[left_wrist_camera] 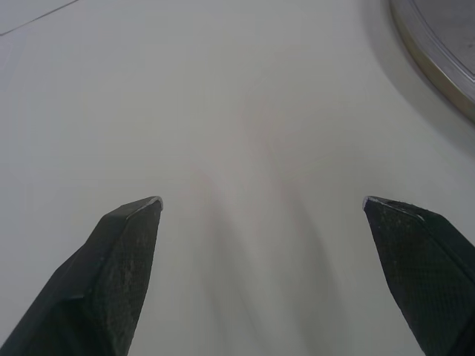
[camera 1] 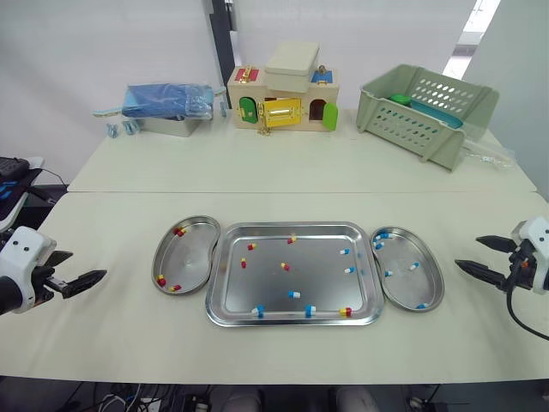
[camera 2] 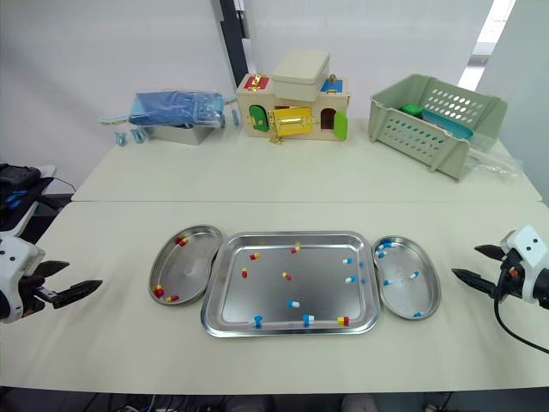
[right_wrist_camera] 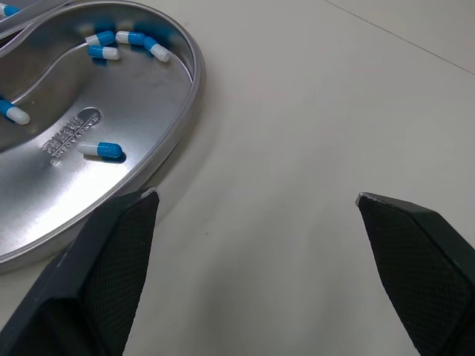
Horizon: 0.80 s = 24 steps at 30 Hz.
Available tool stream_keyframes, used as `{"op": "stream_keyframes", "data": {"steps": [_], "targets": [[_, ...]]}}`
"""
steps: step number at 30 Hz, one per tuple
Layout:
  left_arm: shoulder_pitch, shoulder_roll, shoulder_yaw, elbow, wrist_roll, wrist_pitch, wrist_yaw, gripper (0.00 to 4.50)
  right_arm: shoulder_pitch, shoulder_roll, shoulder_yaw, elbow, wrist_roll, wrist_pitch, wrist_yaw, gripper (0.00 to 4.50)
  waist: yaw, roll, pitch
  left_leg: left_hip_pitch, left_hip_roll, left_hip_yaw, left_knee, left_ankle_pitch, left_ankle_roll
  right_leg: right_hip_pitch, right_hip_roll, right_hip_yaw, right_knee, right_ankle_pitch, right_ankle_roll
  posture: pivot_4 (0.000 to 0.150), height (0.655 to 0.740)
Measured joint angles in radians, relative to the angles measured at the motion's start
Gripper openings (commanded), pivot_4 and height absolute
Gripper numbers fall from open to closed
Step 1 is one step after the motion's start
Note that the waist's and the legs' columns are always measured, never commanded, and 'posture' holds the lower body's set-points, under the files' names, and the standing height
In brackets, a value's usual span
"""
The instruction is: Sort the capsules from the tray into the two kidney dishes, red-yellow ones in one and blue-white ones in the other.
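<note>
The table [camera 1: 283, 184] is carrying the tray [camera 1: 317, 275] at centre, with the left kidney dish [camera 1: 190, 257] and right kidney dish [camera 1: 426, 281] lying just beside its ends. Mixed capsules [camera 1: 294, 293] are sitting in the tray, three along its near rim. Red-yellow capsules [camera 1: 179, 230] are lying in the left dish and blue-white capsules [camera 1: 413, 266] in the right; exact counts are hard to make out. The left gripper [camera 1: 86, 266] and right gripper [camera 1: 467, 252] are hovering empty, fingers spread wide, over bare tabletop outboard of the dishes.

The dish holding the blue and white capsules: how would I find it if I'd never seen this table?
Find the big rectangular steel tray in the middle of the near table. Two bean-shaped steel dishes flank it; take the kidney dish on the robot's right. It holds only blue-white capsules, while the other dish holds red-yellow ones.
</note>
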Motion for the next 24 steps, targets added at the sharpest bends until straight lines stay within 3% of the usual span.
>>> {"op": "stream_keyframes", "data": {"steps": [5, 12, 18, 22, 24], "targets": [[0.0, 0.0, -0.003, -0.006, -0.001, 0.002, -0.007, 4.48, 0.123, -0.002, -0.08, -0.107, 0.077, 0.064, 0.056, 4.5, 0.001, 0.0, 0.0, 0.0, 0.0, 0.0, 0.0, 0.0, 0.0, 0.0, 0.0, 0.0, 0.0, 0.0, 0.0, 0.15, 0.74], [-0.033, 0.0, -0.032, 0.003, 0.003, 0.003, -0.011, 4.48, 0.421, 0.017, -0.177, -0.445, 0.189, 0.162, 0.139, 4.5, 0.003, -0.001, 0.0, 0.0, 0.0, -0.001, 0.0, 0.0, 0.0, 0.001, 0.0, -0.001, 0.0, 0.0, 0.0, 0.15, 0.74], [-0.081, 0.005, -0.067, 0.058, 0.021, -0.003, -0.025, 4.48, 0.601, 0.253, -0.187, -0.745, 0.283, 0.121, 0.104, 4.5, 0.004, -0.002, -0.001, 0.0, 0.0, -0.002, 0.0, 0.0, 0.0, 0.002, 0.001, -0.002, 0.0, 0.0, 0.0, 0.15, 0.74], [-0.114, 0.005, -0.073, 0.085, 0.027, -0.014, -0.033, 4.48, 0.655, 0.372, -0.143, -0.827, 0.269, 0.01, 0.082, 4.5, 0.004, -0.003, -0.002, 0.001, 0.0, -0.002, 0.001, 0.0, 0.0, 0.003, 0.001, -0.002, 0.0, 0.0, 0.0, 0.15, 0.74], [-0.117, 0.006, -0.074, 0.084, 0.027, -0.02, -0.035, 4.48, 0.708, 0.451, -0.051, -0.852, 0.223, -0.08, 0.087, 4.5, 0.004, -0.005, -0.002, 0.001, 0.001, -0.004, 0.0, 0.0, 0.0, 0.003, 0.002, -0.004, 0.0, -0.001, -0.001, 0.15, 0.74]]}}
